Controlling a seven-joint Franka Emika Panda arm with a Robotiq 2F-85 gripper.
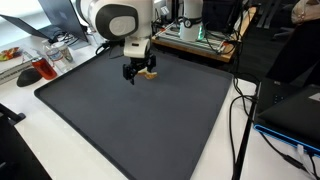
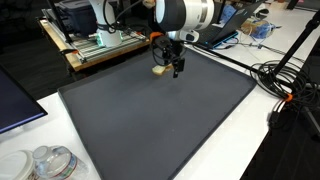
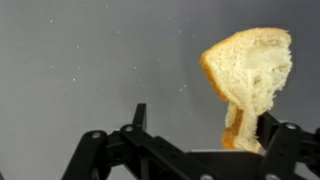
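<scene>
Bread piece [image 3: 250, 85] hangs at one finger above the grey mat [image 3: 80, 50], placement not yet done; fingers [image 3: 139, 115] spread apart, gripping nothing; gripper [image 3: 200, 125] not yet lifted clear.

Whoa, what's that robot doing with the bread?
A robot arm's gripper hangs low over a big dark mat, right at a piece of bread. Its jaws are spread wide, so it isn't squeezing the bread. The bread hangs at one finger, near the far edge of the mat.
</scene>
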